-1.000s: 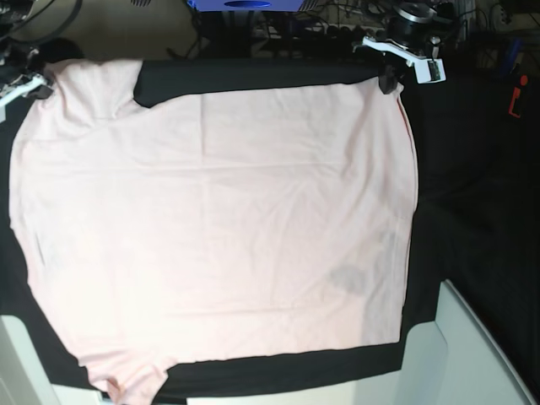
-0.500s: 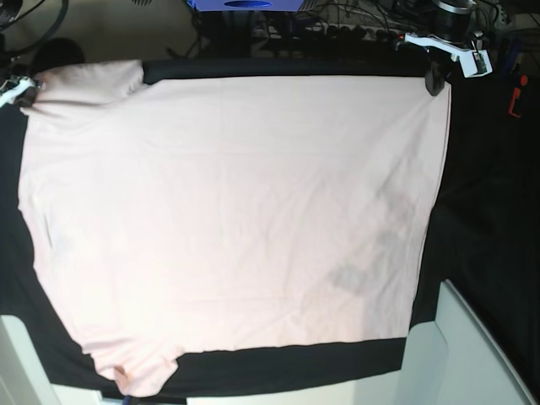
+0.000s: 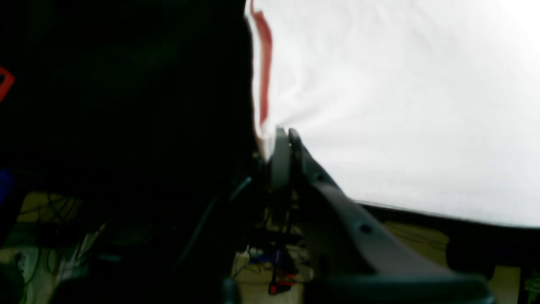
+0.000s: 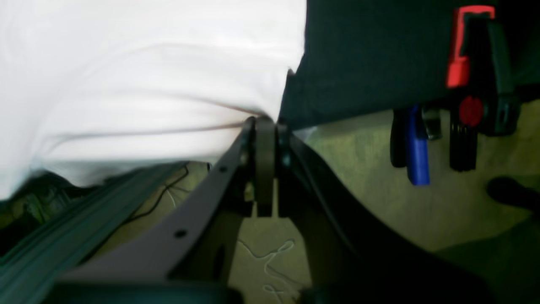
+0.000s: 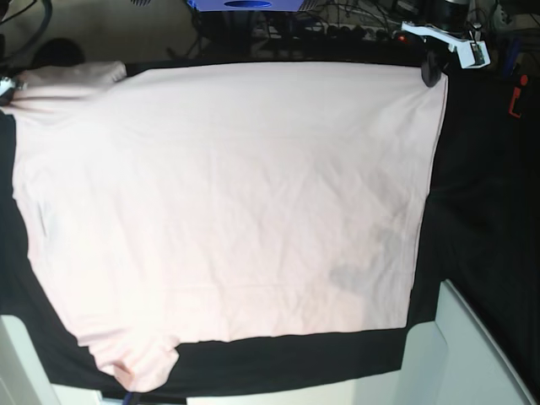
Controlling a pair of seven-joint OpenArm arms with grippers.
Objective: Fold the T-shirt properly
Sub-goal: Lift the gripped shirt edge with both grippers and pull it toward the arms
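Left wrist view: the left claw (image 3: 283, 141) is clamped on a corner of the T-shirt (image 3: 400, 105), which spreads away to its right. Right wrist view: the right claw (image 4: 265, 126) pinches another corner of the shirt (image 4: 139, 71), stretching left. Base view: the shirt's far edge is held up off the black worktop (image 5: 481, 211), claws at its far corners.

The pale pink short-sleeved cotton T-shirt (image 5: 219, 211) lies with only its near part on the black table cloth (image 5: 481, 211), its far corners held up above it, one sleeve at the near-left corner.
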